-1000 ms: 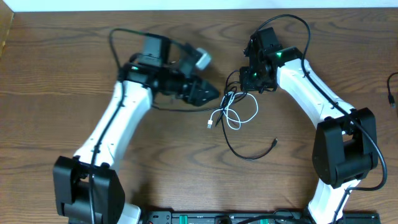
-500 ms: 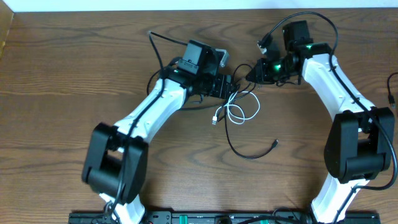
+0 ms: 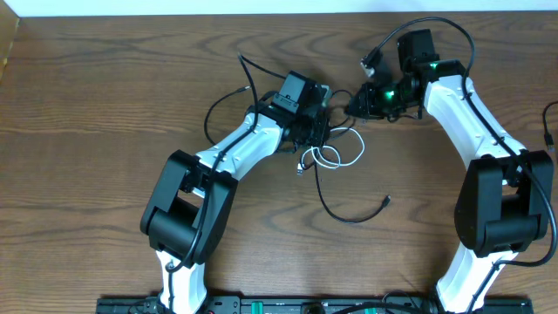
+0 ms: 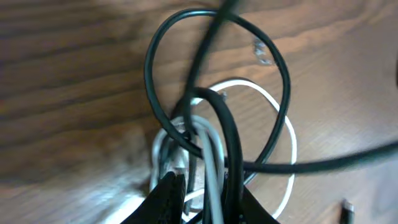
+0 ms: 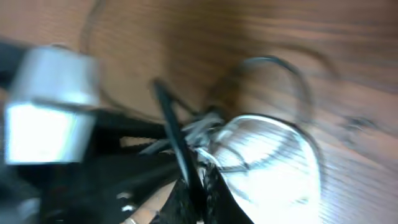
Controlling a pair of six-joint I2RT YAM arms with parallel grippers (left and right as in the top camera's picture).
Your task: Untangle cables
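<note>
A thin black cable (image 3: 336,214) and a white cable (image 3: 338,162) lie knotted together on the wooden table, right of centre. My left gripper (image 3: 314,138) sits on the left side of the knot. In the left wrist view it (image 4: 211,196) has closed in on a bundle of strands, white cable (image 4: 289,137) and black cable (image 4: 283,93) looping out beyond the tips. My right gripper (image 3: 353,103) is just up and right of the knot. The blurred right wrist view shows it (image 5: 198,193) shut, a strand of black cable (image 5: 171,121) running into its jaws.
The black cable's free plug (image 3: 384,201) lies lower right of the knot, the white plug (image 3: 299,171) lower left. Another dark cord (image 3: 549,131) shows at the right edge of the table. A black rail (image 3: 305,305) runs along the front.
The left arm swung right onto the knot and its jaws narrowed onto the strands. The right arm shifted up and right at first, then held still, shut throughout.
</note>
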